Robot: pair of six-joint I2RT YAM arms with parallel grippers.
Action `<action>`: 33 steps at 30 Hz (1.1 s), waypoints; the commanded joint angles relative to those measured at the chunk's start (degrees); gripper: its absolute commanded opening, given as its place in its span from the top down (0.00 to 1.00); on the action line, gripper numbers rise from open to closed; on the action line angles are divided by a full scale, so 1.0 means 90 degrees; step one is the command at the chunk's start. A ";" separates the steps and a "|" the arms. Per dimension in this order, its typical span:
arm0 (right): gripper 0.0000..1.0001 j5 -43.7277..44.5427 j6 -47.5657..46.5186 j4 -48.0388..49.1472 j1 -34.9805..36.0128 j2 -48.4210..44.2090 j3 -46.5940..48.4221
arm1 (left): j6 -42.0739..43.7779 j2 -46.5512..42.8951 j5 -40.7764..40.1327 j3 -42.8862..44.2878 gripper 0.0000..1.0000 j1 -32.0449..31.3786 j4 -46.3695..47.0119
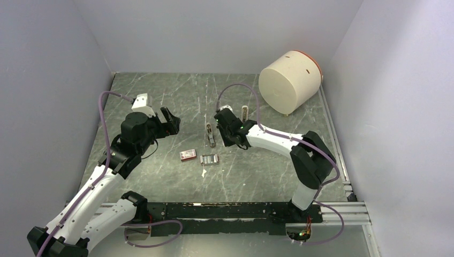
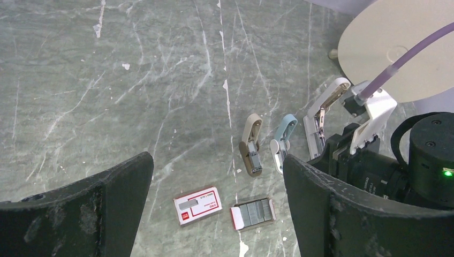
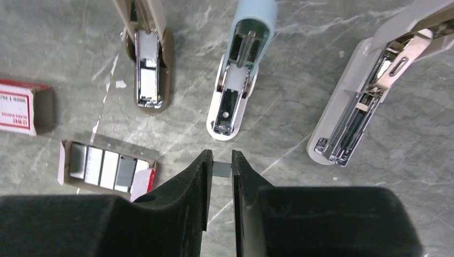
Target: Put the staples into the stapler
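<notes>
Grey desk (image 1: 160, 96) is carrying the staples (image 3: 107, 168) near its middle while the right hand (image 3: 221, 155), narrowly pinching one strip (image 3: 221, 169) just before the open blue stapler (image 3: 235, 80), is likely needing a level, channel-aligned feed; the left hand (image 2: 217, 160) is hanging wide open.

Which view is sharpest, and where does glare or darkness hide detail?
Right wrist: sharpest; glare on the chrome inside the beige plastic stapler; the black right gripper, pinching a grey staple strip, is featureless dark. Left wrist: the black left gripper looks soft. Top external: even light, silvery-grey staples block tiny.
</notes>
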 commanded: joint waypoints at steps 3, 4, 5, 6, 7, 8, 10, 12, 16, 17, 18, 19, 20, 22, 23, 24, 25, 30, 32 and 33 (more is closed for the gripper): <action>0.78 0.0654 0.0563 0.0391 -0.0044 0.0208 0.0309 | -0.0018 -0.0057 -0.0019 -0.0017 0.05 0.0027 0.0032; 0.78 0.0677 0.0549 0.0398 -0.0043 0.0258 0.0330 | -0.0012 -0.0069 -0.0023 -0.0019 0.05 0.0027 0.0030; 0.78 0.0704 0.0550 0.0411 -0.0041 0.0300 0.0345 | -0.0007 -0.0074 -0.0034 -0.0025 0.05 0.0027 0.0029; 0.78 0.0708 0.0548 0.0439 -0.0036 0.0326 0.0340 | -0.0012 -0.0079 -0.0034 -0.0033 0.05 0.0022 0.0029; 0.78 0.0684 0.0523 0.0489 -0.0037 0.0351 0.0329 | -0.0017 -0.0086 -0.0039 -0.0040 0.05 0.0027 0.0038; 0.78 0.0671 0.0513 0.0538 -0.0035 0.0367 0.0328 | -0.0023 -0.0082 -0.0022 -0.0045 0.05 0.0027 0.0045; 0.78 0.0631 0.0485 0.0644 -0.0035 0.0419 0.0323 | -0.0028 -0.0065 -0.0006 -0.0046 0.05 0.0027 0.0058; 0.78 0.0656 0.0472 0.0673 -0.0035 0.0482 0.0354 | -0.0028 -0.0039 -0.0007 -0.0028 0.05 0.0020 0.0040; 0.77 0.0649 0.0402 0.0744 -0.0036 0.0592 0.0377 | -0.0015 -0.0040 -0.0014 -0.0035 0.05 0.0032 0.0039; 0.77 0.0646 0.0389 0.0766 -0.0035 0.0619 0.0373 | -0.0022 -0.0047 -0.0011 -0.0036 0.05 0.0028 0.0046; 0.77 0.0654 0.0386 0.0773 -0.0036 0.0639 0.0376 | -0.0027 -0.0042 -0.0005 -0.0036 0.05 0.0029 0.0046; 0.77 0.0653 0.0386 0.0786 -0.0040 0.0654 0.0367 | -0.0028 -0.0036 -0.0012 -0.0036 0.05 0.0020 0.0046; 0.77 0.0650 0.0375 0.0796 -0.0038 0.0680 0.0360 | -0.0023 -0.0035 -0.0011 -0.0036 0.05 0.0029 0.0044; 0.77 0.0662 0.0376 0.0819 -0.0035 0.0703 0.0357 | -0.0023 -0.0026 -0.0006 -0.0036 0.05 0.0021 0.0039; 0.77 0.0677 0.0365 0.0825 -0.0035 0.0714 0.0357 | -0.0027 -0.0031 -0.0004 -0.0036 0.05 0.0026 0.0039; 0.77 0.0686 0.0373 0.0828 -0.0040 0.0724 0.0352 | -0.0028 -0.0025 -0.0009 -0.0036 0.05 0.0022 0.0039; 0.77 0.0701 0.0363 0.0841 -0.0037 0.0726 0.0341 | -0.0020 -0.0025 -0.0007 -0.0036 0.05 0.0029 0.0039; 0.77 0.0793 0.0219 0.0971 -0.0039 0.0688 0.0264 | -0.0018 -0.0028 -0.0020 -0.0036 0.05 0.0026 0.0030; 0.77 0.0838 0.0168 0.0996 -0.0045 0.0687 0.0242 | -0.0018 -0.0029 -0.0017 -0.0036 0.05 0.0026 0.0038; 0.77 0.0834 0.0144 0.1018 -0.0047 0.0692 0.0235 | -0.0019 -0.0028 -0.0016 -0.0036 0.05 0.0031 0.0039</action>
